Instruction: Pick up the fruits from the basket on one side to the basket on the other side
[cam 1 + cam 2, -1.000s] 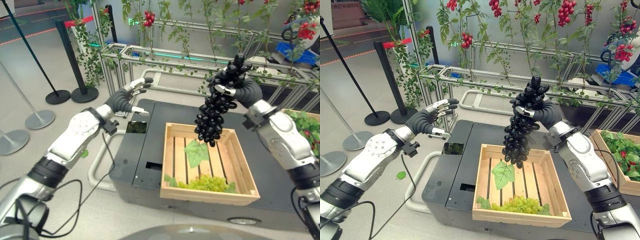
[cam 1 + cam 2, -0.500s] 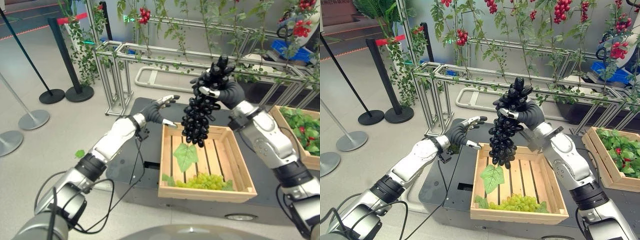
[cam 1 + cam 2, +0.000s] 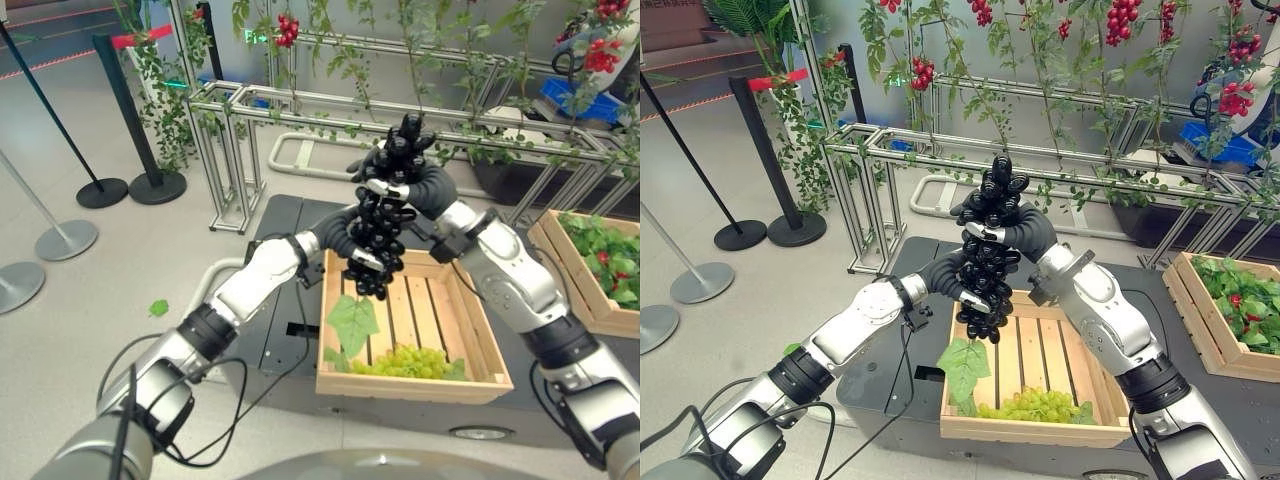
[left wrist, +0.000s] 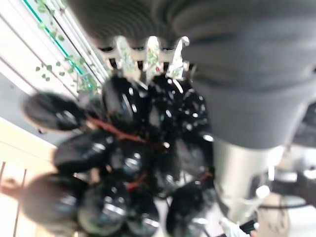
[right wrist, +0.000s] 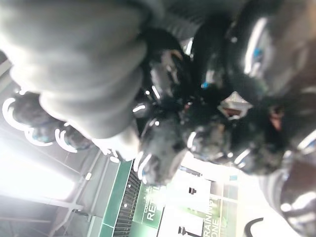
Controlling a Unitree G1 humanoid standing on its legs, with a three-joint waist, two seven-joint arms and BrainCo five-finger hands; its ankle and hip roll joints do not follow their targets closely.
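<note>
Left eye view shows a bunch of black grapes [image 3: 378,235] hanging in the air above the near-left corner of a wooden crate [image 3: 496,365], with a green leaf [image 3: 353,318] dangling below the bunch. The right hand [image 3: 400,182] has its fingers curled tight around the top of the bunch, and some grapes poke up above its grip. The left hand [image 3: 345,238] reaches in from the left and meets the bunch at its middle; in the left wrist view its fingers [image 4: 150,54] lie against the grapes, but I cannot tell whether they have closed on them.

Inside the crate, a bunch of green grapes [image 3: 405,364] lies against the near wall. The crate sits on a dark platform [image 3: 280,245]. A second crate [image 3: 585,275] holding leaves and red fruit stands off to the right. Behind everything runs a metal frame [image 3: 300,105] hung with vines.

This looks like a handover in mid-air, from the right hand to the left. Next, the left hand would need a firm hold on the bunch before the right lets go; a loose hold could drop or tear it.
</note>
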